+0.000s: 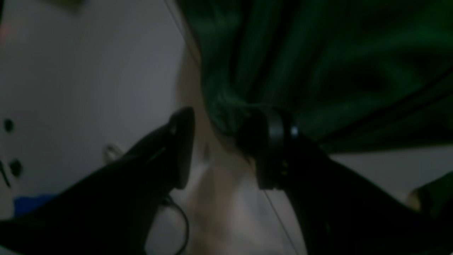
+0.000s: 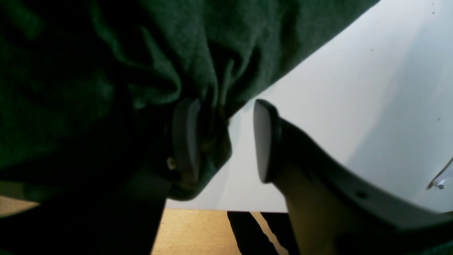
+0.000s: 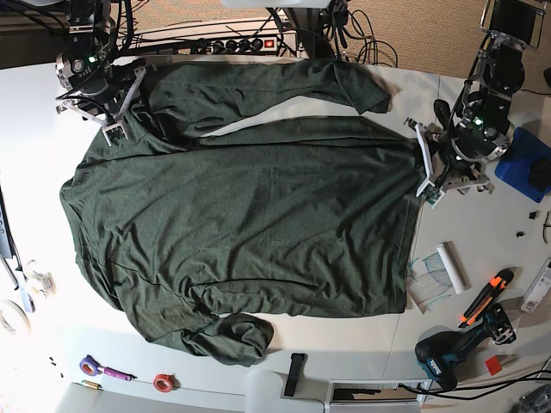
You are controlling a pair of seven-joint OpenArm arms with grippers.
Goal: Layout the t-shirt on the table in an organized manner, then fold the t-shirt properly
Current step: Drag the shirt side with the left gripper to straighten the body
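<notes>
The dark green t-shirt (image 3: 250,206) lies spread over most of the table, with one sleeve (image 3: 344,86) at the far edge and the other bunched (image 3: 232,337) at the near edge. My left gripper (image 3: 425,165) sits at the shirt's right edge. In the left wrist view it (image 1: 226,148) stands open, with cloth (image 1: 318,63) touching only its right finger (image 1: 270,148). My right gripper (image 3: 120,112) is at the shirt's far left corner. It (image 2: 224,140) is open too, and the fabric (image 2: 106,71) drapes over its left finger (image 2: 185,138) and reaches partly into the gap.
To the right of the shirt lie a blue box (image 3: 527,155), a white roll (image 3: 449,265), an orange knife (image 3: 484,297) and a cordless drill (image 3: 448,357). Tape rolls (image 3: 164,381) rest near the front left. A power strip (image 3: 232,43) and cables run along the far edge.
</notes>
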